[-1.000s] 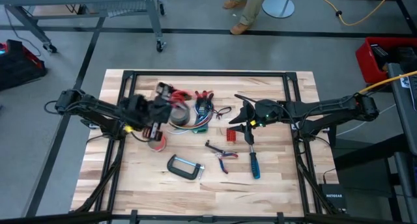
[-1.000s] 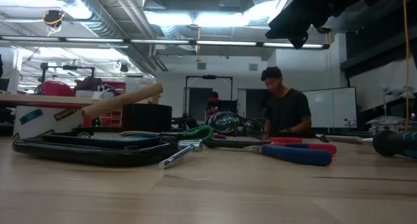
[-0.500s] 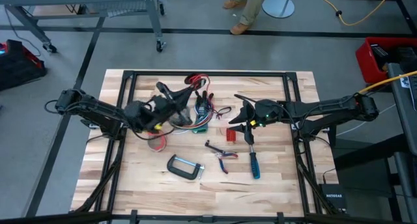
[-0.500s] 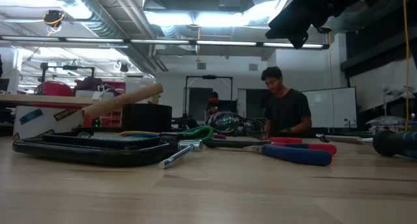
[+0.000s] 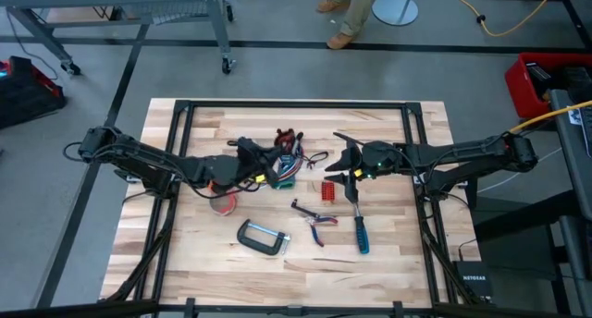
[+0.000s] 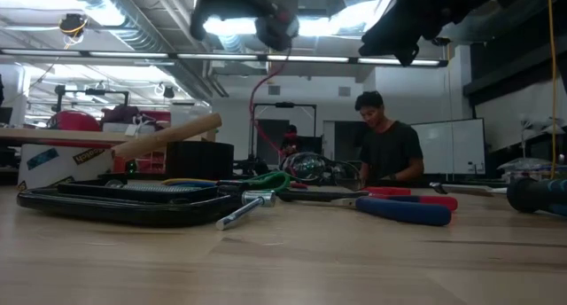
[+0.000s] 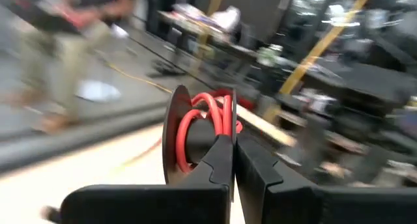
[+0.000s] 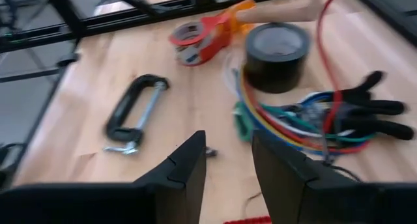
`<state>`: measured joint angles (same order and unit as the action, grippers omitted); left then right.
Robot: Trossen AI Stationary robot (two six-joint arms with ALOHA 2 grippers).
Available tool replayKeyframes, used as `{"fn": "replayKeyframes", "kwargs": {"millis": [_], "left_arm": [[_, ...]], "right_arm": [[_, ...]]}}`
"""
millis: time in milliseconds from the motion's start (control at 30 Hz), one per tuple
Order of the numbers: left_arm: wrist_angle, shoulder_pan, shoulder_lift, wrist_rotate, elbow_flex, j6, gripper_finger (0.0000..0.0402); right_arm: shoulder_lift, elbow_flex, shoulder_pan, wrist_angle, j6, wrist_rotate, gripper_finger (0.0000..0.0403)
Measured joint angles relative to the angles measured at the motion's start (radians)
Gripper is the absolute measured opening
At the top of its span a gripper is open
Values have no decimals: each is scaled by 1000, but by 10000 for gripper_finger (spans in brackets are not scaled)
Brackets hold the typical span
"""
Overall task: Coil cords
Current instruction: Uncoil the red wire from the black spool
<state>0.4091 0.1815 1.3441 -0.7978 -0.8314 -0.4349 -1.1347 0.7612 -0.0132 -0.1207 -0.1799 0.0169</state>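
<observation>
While our left hand is clenched on the red cord above the desk, our right hand hovers released near the screwdriver.

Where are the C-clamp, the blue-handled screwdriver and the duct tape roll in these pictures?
C-clamp (image 5: 260,238): high view, on its curved frame.
Blue-handled screwdriver (image 5: 362,233): high view, on the handle.
Duct tape roll (image 8: 277,55): right wrist view, on its dark outer side.
</observation>
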Motion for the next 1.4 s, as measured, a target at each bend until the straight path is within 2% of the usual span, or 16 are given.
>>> {"fn": "replayKeyframes", "kwargs": {"millis": [167,367,467,700,867,1133,1400], "left_arm": [[1,2,0,184,0,-90,0],[1,2,0,420,0,-96,0],[2,3,0,491,0,-89,0],[1,2,0,510,0,-89,0],[1,5,0,567,0,-89,0],[-2,36,0,603,0,-83,0],[-3,48,0,606,0,-56,0]], "right_arm": [[0,0,0,27,0,53,129],[0,0,0,128,8,53,129],[0,0,0,157,27,49,129],[-8,0,0,190,28,-75,129],[-25,0,0,203,50,-74,129],[-59,0,0,242,81,-76,129],[-81,0,0,247,71,-167,129]]}}
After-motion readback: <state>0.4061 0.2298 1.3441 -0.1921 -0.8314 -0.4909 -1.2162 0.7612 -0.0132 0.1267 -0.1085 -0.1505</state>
